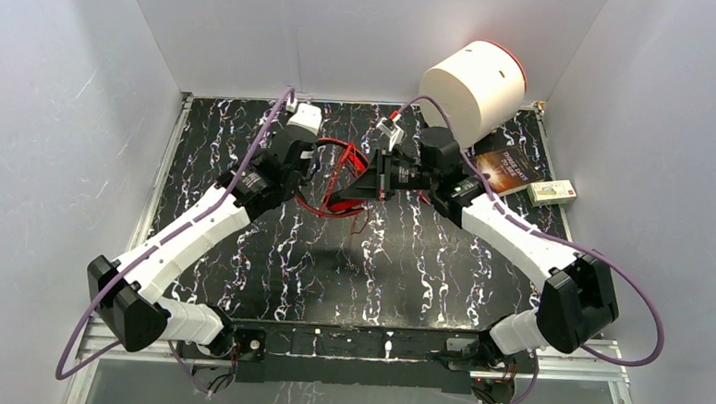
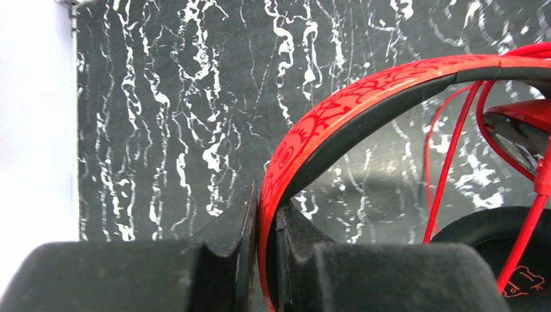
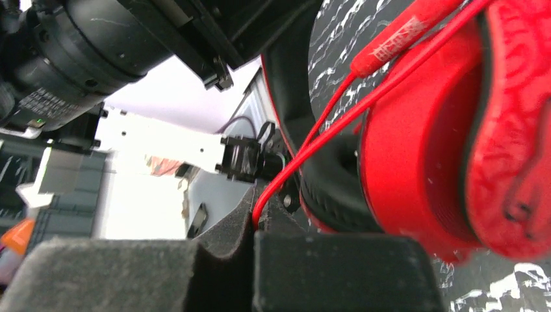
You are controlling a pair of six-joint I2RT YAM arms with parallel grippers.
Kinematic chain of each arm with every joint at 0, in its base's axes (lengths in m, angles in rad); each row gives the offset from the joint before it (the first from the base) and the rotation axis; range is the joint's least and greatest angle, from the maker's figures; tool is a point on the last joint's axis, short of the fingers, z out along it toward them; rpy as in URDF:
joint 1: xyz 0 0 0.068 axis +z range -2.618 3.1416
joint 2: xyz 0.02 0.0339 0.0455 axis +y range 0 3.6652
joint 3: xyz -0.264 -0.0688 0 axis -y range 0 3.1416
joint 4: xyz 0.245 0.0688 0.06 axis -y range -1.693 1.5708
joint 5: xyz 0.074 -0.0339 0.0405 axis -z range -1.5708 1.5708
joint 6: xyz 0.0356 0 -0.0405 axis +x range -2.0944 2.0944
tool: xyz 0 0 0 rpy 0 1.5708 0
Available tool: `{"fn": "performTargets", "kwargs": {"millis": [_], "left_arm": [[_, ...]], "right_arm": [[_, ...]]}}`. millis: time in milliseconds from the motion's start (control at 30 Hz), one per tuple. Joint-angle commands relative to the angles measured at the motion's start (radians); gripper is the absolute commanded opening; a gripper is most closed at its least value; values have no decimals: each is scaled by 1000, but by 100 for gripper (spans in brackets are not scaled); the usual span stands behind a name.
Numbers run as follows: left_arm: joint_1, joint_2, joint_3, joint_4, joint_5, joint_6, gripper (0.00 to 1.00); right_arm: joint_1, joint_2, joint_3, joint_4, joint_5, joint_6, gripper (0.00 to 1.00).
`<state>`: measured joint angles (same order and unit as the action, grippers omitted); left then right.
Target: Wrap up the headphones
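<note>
Well, the wrap looks only partly done, approx. mid-task by my judgement. The headphones (image 1: 335, 175) are at the middle-back of the table (image 1: 378, 277), held up between the two arms. In the left wrist view, some cable (image 2: 447, 162) strands cross under the headband (image 2: 364, 97), so perhaps a few turns are made, but I cannot count them. In the top view a thin loop of cable hangs loose below the headphones, near the table. What is left, I think: wind the loose part round the band and tuck the end.

Left pincer (image 2: 263, 208): closed on the headband, w/ one finger on each side of the red band, near where it bends down. The band goes up and to the right from the jaws, and a red earcup w/ black pad is at the right edge of this view.

Right pincer (image 3: 253, 224): closed on the cable. The thin red line comes out between the pads and goes up to the right, across the earcup (image 3: 416, 149), which is just beside the fingers, on their right. A thicker red piece of the cable is at the top; plug or remote, I cannot tell.

Both pincers are very near each other, w/ the headphones between them.
</note>
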<state>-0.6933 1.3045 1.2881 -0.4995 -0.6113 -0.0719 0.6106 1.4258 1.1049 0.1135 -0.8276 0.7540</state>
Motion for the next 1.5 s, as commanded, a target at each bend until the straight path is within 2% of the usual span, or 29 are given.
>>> {"fn": "performTargets", "kwargs": {"millis": [0, 233, 533, 667, 767, 867, 900, 933, 1100, 1300, 1367, 1467], "left_arm": [[-3, 19, 123, 24, -57, -239, 0], [-3, 61, 245, -55, -66, -402, 0], [-2, 63, 313, -94, -14, -496, 0], [-2, 49, 335, -105, 41, -519, 0], [-2, 40, 366, -143, 70, -526, 0], [-3, 25, 399, -187, 92, -526, 0], [-2, 21, 409, -202, 98, -522, 0], [-2, 19, 420, -221, 103, -518, 0], [-1, -3, 448, -272, 103, -503, 0], [-2, -17, 446, -286, 100, -502, 0], [-2, -17, 446, -285, 106, -502, 0], [-2, -17, 445, -279, 118, -502, 0]], "right_arm": [[98, -75, 6, 143, 218, 21, 2], [234, -158, -50, 102, 398, -86, 10], [252, -269, -191, 97, 365, -110, 29], [252, -311, -214, 23, 429, -163, 38], [251, -353, -238, -34, 510, -218, 54], [238, -384, -272, -78, 589, -291, 86], [220, -387, -279, -92, 590, -309, 95], [197, -382, -282, -101, 563, -329, 98], [82, -387, -299, -152, 406, -377, 99], [-14, -471, -347, -224, 395, -370, 99], [-58, -472, -355, -268, 437, -299, 99], [-80, -433, -369, -333, 561, -42, 99]]}}
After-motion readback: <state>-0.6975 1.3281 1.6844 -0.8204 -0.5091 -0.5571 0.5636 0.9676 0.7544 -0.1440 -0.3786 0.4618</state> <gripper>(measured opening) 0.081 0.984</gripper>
